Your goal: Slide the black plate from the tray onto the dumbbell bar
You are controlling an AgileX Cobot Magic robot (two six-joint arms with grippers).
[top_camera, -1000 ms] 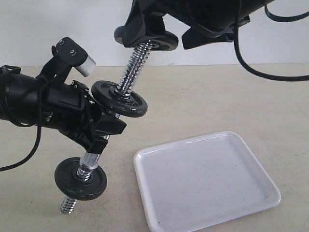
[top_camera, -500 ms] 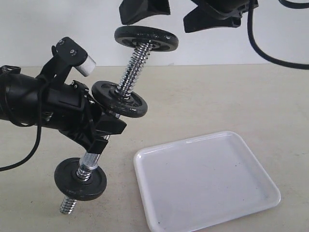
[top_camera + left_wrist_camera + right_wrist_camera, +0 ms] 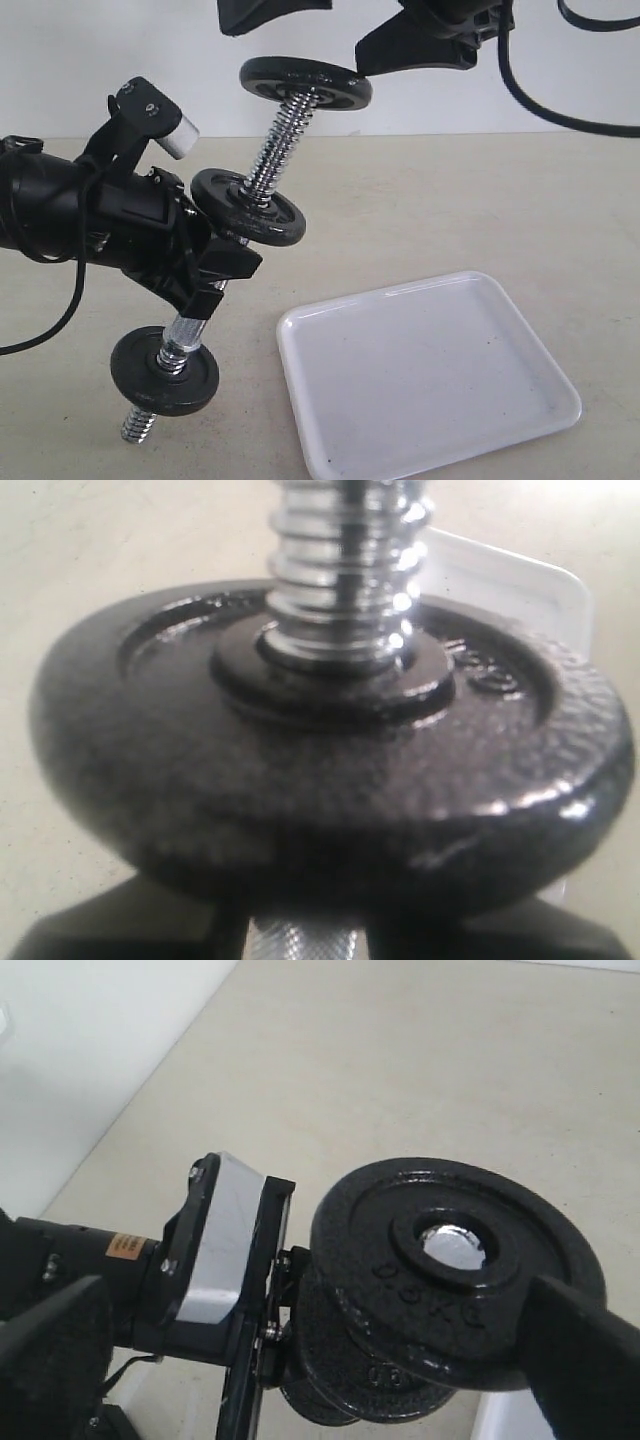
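Black plate (image 3: 305,83) is perched on the top threaded end of the dumbbell bar (image 3: 272,150), well away from the tray (image 3: 430,390). I see the table (image 3: 450,200) carrying that white tray at lower right. My left claw (image 3: 215,272) clamps the tilted bar's middle, between its upper disc (image 3: 248,215) and lower disc (image 3: 165,370). My right claw (image 3: 300,42) hangs just above the plate, fingers spread wide, gripping nothing.

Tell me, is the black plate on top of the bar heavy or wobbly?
Probably heavy for its size: the black plate looks like thick cast metal. It may wobble or catch, perched on the tilted dumbbell bar, whose threads are coarse.
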